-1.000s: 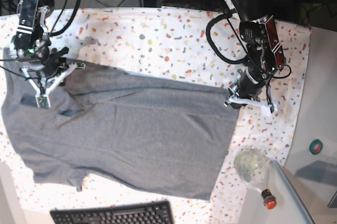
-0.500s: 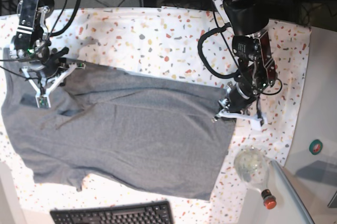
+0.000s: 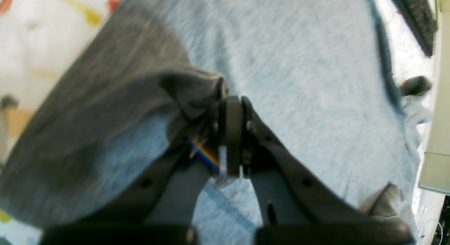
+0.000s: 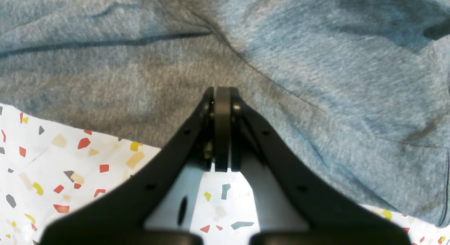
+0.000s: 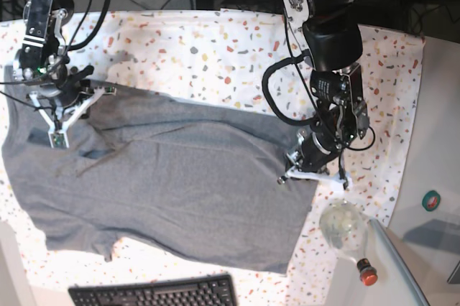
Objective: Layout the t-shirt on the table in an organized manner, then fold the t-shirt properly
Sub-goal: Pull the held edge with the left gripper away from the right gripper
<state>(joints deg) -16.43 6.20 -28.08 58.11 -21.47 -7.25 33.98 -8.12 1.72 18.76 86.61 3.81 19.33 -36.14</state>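
Fold under way: left hand (image 5: 310, 171), clamped on the t-shirt (image 5: 180, 184) hem at three o'clock, drags it along the table. Right hand (image 5: 56, 132), pinched together, rests at nine. Next, let go of the hem.

We see the grey t-shirt (image 5: 172, 184) spread across the speckled table (image 5: 215, 47), filling the left and middle of the frame. At upper left, the right gripper (image 5: 56, 130) rests on the shirt's edge. At centre right, the left gripper (image 5: 310, 173) sits at the shirt's right hem. A black keyboard (image 5: 154, 293) lies along the bottom edge, and a clear bottle (image 5: 346, 230) at lower right.
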